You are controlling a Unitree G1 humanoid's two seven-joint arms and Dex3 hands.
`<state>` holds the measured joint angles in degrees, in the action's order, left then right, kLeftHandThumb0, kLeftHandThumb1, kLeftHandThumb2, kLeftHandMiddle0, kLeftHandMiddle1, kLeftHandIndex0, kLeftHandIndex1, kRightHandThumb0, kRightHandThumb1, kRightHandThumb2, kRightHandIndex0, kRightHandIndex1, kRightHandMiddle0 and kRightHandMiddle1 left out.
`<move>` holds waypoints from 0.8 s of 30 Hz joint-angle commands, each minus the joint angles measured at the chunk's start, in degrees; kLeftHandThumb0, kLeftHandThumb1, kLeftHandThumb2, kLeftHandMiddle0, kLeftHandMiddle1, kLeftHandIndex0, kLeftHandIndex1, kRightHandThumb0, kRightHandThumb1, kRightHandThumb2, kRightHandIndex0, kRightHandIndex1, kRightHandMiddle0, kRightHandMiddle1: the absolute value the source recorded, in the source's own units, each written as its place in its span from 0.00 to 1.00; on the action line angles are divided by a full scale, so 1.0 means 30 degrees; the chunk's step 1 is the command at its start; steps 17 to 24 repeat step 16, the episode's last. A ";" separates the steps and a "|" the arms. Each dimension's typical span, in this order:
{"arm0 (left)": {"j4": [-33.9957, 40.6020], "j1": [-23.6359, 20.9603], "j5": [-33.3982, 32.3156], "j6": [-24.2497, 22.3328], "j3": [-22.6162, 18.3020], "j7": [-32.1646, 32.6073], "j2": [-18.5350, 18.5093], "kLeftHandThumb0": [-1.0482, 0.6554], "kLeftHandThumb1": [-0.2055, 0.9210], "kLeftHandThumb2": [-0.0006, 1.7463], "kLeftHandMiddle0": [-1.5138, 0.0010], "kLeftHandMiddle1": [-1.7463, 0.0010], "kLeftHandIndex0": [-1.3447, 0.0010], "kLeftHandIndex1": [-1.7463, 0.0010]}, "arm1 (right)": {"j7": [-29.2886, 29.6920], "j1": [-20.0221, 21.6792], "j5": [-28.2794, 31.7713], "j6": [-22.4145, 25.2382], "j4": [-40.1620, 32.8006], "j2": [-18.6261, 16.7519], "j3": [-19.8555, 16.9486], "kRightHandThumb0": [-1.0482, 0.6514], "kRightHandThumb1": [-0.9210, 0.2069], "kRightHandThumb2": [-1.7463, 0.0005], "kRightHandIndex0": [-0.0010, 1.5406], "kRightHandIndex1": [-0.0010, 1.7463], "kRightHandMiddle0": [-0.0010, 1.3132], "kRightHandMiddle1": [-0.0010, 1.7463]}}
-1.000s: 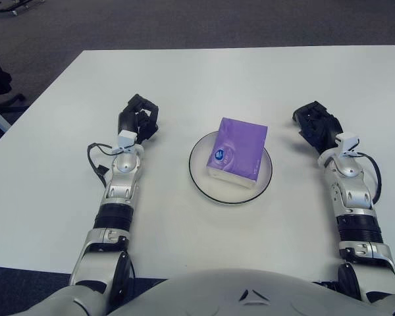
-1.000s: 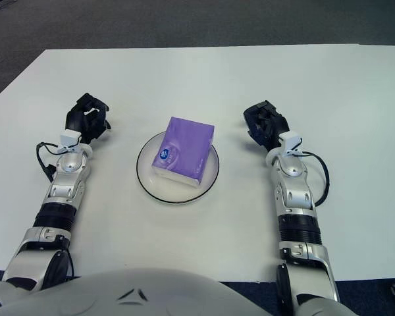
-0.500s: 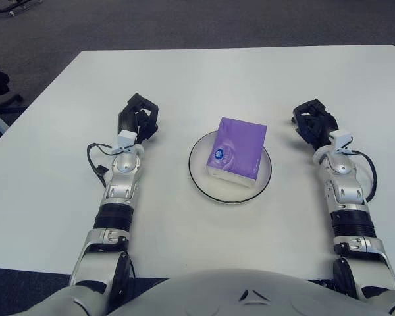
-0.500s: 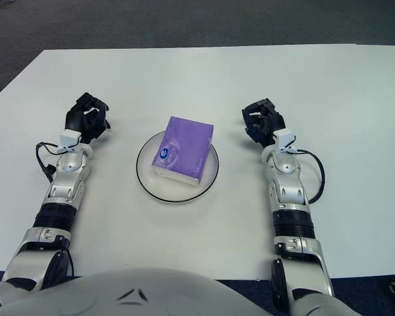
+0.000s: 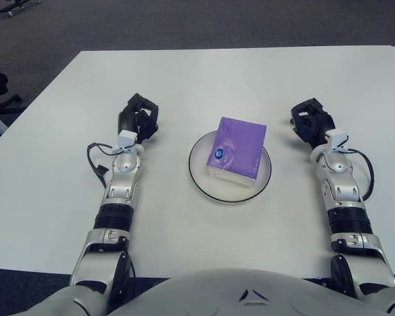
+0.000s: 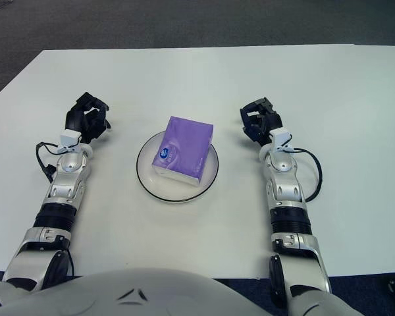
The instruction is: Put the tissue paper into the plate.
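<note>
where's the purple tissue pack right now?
The purple tissue pack lies in the round white black-rimmed plate at table centre, between the left robot hand and the right robot hand, neither touching it.

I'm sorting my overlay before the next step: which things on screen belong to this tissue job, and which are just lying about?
Belonging to the job:
- purple tissue pack, lying on the plate
- white plate with dark rim
- right hand, right of the plate, holding nothing
- left hand, left of the plate, holding nothing

Just there:
- white table
- dark carpet floor beyond it
</note>
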<state>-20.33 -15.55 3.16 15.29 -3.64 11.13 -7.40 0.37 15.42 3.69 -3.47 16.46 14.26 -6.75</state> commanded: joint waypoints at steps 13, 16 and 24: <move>-0.1267 0.2494 -0.0129 -0.0294 0.0201 0.0018 0.1136 0.39 1.00 0.27 0.38 0.00 0.53 0.02 | 0.0269 -0.1096 -0.0135 -0.0177 0.1954 -0.1320 0.0299 0.41 0.05 0.67 0.38 1.00 0.19 1.00; -0.1299 0.2475 -0.0116 -0.0322 0.0213 0.0034 0.1129 0.39 1.00 0.27 0.38 0.00 0.53 0.02 | 0.0278 -0.1051 -0.0104 -0.0317 0.2132 -0.1338 0.0265 0.41 0.06 0.66 0.38 1.00 0.19 1.00; -0.1299 0.2475 -0.0116 -0.0322 0.0213 0.0034 0.1129 0.39 1.00 0.27 0.38 0.00 0.53 0.02 | 0.0278 -0.1051 -0.0104 -0.0317 0.2132 -0.1338 0.0265 0.41 0.06 0.66 0.38 1.00 0.19 1.00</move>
